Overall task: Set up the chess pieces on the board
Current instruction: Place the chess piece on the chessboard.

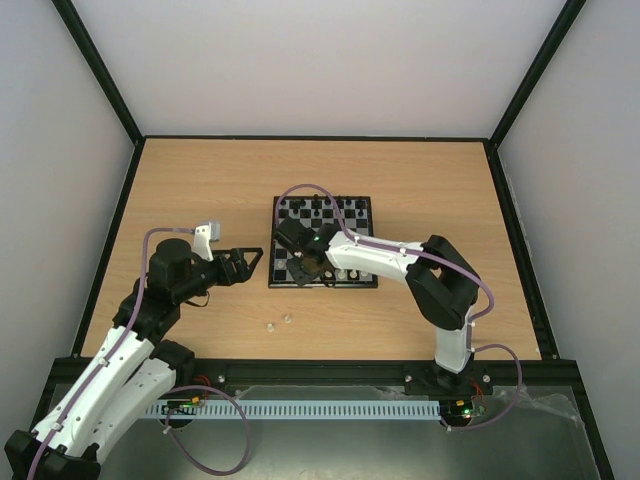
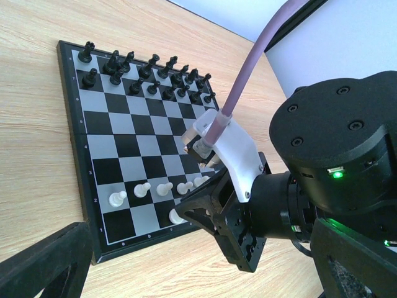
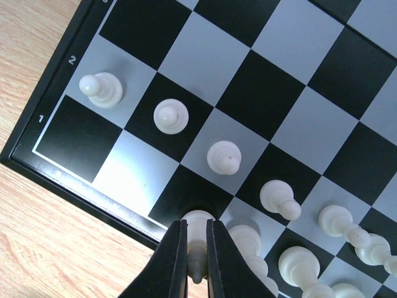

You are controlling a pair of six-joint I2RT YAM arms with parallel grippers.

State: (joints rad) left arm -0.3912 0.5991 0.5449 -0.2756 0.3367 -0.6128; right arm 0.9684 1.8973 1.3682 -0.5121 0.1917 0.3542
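The board [image 1: 275,240] lies at the table's middle, with black pieces [image 2: 149,74] on its far rows. White chess pieces stand on the near rows, among them a line of pawns [image 3: 170,115]. My right gripper [image 3: 196,233] is shut on a white piece [image 3: 200,222] that stands on a black square of the nearest row, third from the board's left corner. In the top view the right gripper [image 1: 305,265] is over the board's near left part. My left gripper [image 1: 245,262] hovers open just left of the board, holding nothing. Two loose pale pieces [image 1: 268,327] [image 1: 288,319] lie on the table.
The two nearest-row squares [image 3: 133,177] left of the held piece are bare. More white pieces [image 3: 298,264] crowd close on its right. A black frame [image 1: 320,138] rims the wooden table, with walls behind it. The right arm [image 2: 335,174] fills the right part of the left wrist view.
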